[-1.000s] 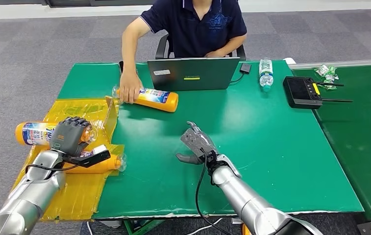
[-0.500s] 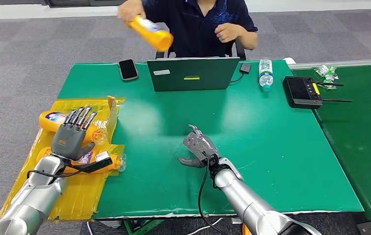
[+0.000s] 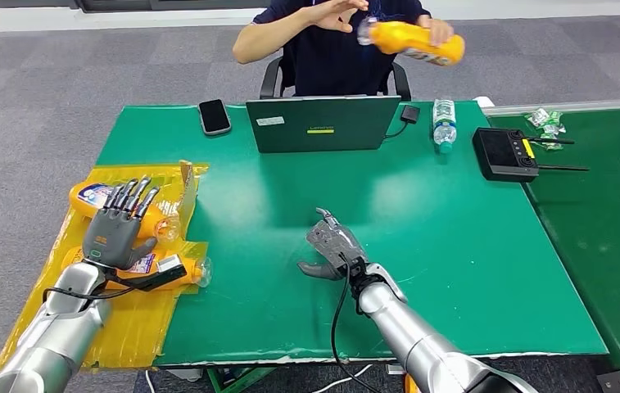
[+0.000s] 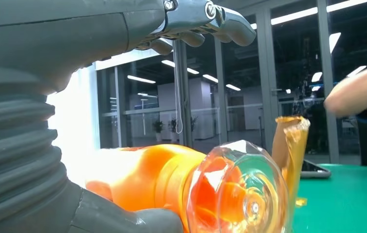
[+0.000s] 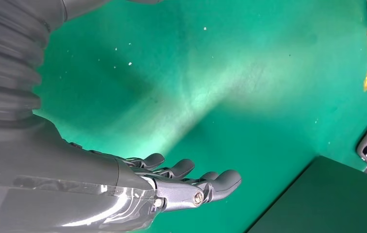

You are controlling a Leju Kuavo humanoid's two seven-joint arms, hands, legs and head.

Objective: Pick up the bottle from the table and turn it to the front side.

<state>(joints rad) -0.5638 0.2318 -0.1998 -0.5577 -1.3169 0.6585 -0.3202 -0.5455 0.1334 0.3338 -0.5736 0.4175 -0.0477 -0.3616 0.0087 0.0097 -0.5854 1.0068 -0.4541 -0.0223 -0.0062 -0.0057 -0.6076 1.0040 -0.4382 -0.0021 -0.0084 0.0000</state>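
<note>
An orange bottle [image 3: 93, 201] is seen lying on its side on the yellow plastic sheet [image 3: 138, 319] at the left end of the green table [image 3: 454, 246], its clear cap [image 4: 242, 194] close before the left wrist camera. A second orange bottle [image 3: 177, 270] is laid nearer the robot on the same sheet. The left hand [image 3: 114, 233] is raised over the first bottle with its fingers spread wide, and nothing is held by it. The right hand [image 3: 332, 246] is held open above the bare table, fingers apart, empty. A third orange bottle [image 3: 411, 41] is held up by a seated person [image 3: 323, 49] behind an open laptop [image 3: 321, 124]. A phone [image 3: 214, 116], a water bottle [image 3: 444, 123] and a black controller [image 3: 504, 152] are placed along the far side.
</note>
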